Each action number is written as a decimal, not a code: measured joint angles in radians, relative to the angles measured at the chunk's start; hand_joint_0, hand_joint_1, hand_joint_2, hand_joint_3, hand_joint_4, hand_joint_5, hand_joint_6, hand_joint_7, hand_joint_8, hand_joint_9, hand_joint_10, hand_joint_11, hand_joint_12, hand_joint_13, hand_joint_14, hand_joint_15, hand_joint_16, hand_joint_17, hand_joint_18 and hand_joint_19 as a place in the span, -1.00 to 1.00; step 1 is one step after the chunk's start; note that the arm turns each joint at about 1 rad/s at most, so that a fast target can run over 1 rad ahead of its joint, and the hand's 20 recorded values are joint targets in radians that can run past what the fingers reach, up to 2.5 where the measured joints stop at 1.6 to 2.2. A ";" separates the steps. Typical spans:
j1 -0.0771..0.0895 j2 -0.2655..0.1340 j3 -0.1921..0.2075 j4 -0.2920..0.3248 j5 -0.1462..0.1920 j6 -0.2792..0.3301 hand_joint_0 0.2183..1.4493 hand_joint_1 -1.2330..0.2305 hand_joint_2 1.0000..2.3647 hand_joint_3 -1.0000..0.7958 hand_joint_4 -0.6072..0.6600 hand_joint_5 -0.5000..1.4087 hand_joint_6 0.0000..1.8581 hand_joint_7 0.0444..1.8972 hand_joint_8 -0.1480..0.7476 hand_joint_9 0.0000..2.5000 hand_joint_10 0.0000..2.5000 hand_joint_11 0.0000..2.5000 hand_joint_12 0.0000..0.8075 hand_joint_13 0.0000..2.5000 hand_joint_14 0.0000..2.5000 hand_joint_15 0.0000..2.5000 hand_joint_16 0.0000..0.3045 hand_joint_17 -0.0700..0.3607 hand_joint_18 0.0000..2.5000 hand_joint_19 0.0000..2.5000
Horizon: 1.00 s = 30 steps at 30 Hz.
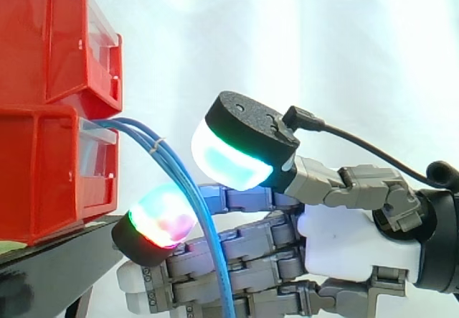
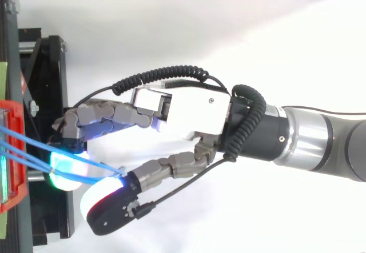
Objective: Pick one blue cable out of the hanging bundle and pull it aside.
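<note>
Bracketing the bundle of thin blue cables is the step in hand. The glowing fingers sit just under the strands, loosely bent, and the thick thumb pad hangs above on the other side, apart from them. As far as I can judge, nothing is clamped and the fingers are released.

The cables leave the stacked red plastic bins above the front edge of the black stand and droop through that gap. The next move calls for singling out one strand, since several lie together, then closing on it and drawing it sideways.

Behind the fingers, the white-shelled hand lies roughly level, pointing at the bins. The silver-and-black arm reaches straight in.
</note>
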 measured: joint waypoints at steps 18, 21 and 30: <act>-0.019 0.003 0.079 -0.195 -0.025 0.111 -0.44 -0.21 -0.99 -0.37 0.28 -0.52 -0.45 0.48 -0.18 -0.48 -1.00 -1.00 -0.42 -0.68 -1.00 -1.00 -0.86 -0.45 -0.87 -1.00; -0.020 0.007 0.088 -0.221 -0.025 0.116 -0.43 -0.20 -0.99 -0.37 0.29 -0.52 -0.43 0.47 -0.17 -0.48 -1.00 -1.00 -0.42 -0.68 -1.00 -1.00 -0.86 -0.45 -0.87 -1.00; -0.029 0.023 0.111 -0.273 -0.027 0.116 -0.40 -0.23 -0.99 -0.33 0.21 -0.54 -0.34 0.38 -0.17 -0.46 -1.00 -1.00 -0.43 -0.67 -1.00 -1.00 -0.87 -0.46 -0.86 -1.00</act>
